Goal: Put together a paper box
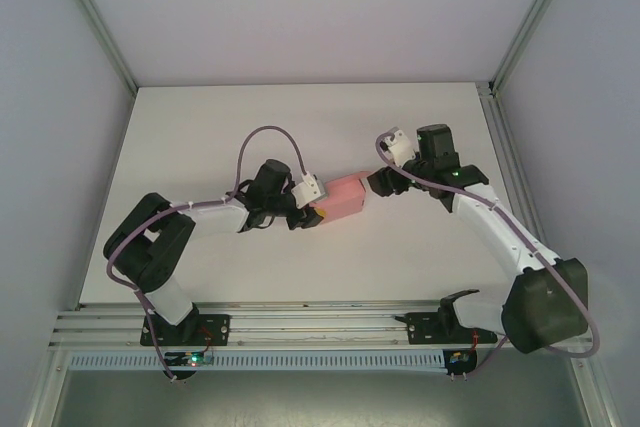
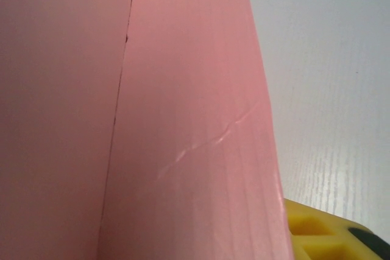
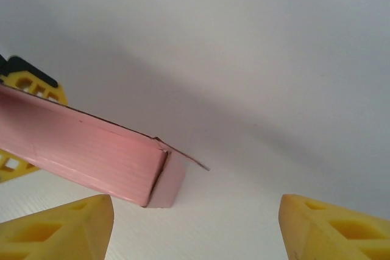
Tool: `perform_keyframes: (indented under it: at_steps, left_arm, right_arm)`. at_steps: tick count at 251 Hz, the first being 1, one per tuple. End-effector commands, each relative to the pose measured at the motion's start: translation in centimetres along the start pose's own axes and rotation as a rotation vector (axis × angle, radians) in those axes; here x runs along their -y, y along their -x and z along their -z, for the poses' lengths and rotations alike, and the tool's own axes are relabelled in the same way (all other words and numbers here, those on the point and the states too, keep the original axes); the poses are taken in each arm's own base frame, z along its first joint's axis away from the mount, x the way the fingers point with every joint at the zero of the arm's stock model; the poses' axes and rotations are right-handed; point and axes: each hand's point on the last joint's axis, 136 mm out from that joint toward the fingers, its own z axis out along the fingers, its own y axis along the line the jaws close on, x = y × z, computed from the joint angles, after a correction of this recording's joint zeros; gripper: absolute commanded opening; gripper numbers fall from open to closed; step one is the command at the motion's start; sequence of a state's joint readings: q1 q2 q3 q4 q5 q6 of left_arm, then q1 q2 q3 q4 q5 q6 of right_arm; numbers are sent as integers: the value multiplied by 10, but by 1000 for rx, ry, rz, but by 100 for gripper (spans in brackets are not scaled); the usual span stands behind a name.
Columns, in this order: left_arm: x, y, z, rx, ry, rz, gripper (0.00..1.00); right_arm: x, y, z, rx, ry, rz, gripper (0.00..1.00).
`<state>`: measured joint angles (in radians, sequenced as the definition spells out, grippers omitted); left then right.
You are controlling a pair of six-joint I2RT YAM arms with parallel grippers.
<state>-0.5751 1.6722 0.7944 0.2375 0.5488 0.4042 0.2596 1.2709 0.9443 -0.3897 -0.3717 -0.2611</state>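
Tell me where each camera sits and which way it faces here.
Top external: above and behind the bases, looking down at the table; left arm, right arm, left tool and right tool flanking the paper box.
Left wrist: on the left arm, tight against the box's pink wall; one yellow finger bottom right.
Right wrist: on the right arm, raised over the table, facing the box's end; its two yellow fingers spread below.
Shared: all three show the box; right wrist also catches the left tool's fingers clamping it.
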Motion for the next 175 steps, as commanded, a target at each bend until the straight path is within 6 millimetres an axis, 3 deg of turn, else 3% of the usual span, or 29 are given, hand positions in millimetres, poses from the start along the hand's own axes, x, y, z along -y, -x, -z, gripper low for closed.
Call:
perform_keyframes:
  at_steps: [1, 31, 77, 117, 152, 175]
  left_arm:
    - [12, -8, -3, -42, -69, 0, 47]
    - [14, -7, -2, -38, -82, -1, 47]
    - [12, -8, -2, -52, -75, 5, 47]
    - [11, -6, -1, -51, -67, 2, 47]
    - [9, -6, 0, -50, -56, 2, 47]
    - [7, -6, -1, -51, -44, 7, 46]
  right_arm:
    - [-9, 0, -8, -50, 90, 118, 71]
    - [-20, 1, -16, -120, 208, 122, 67]
    - [-22, -6, -35, -183, 230, 144, 51]
    - [-26, -12, -43, -206, 255, 142, 49]
    - [-23, -13, -45, -231, 215, 126, 17]
    - [-26, -11, -42, -228, 191, 113, 8]
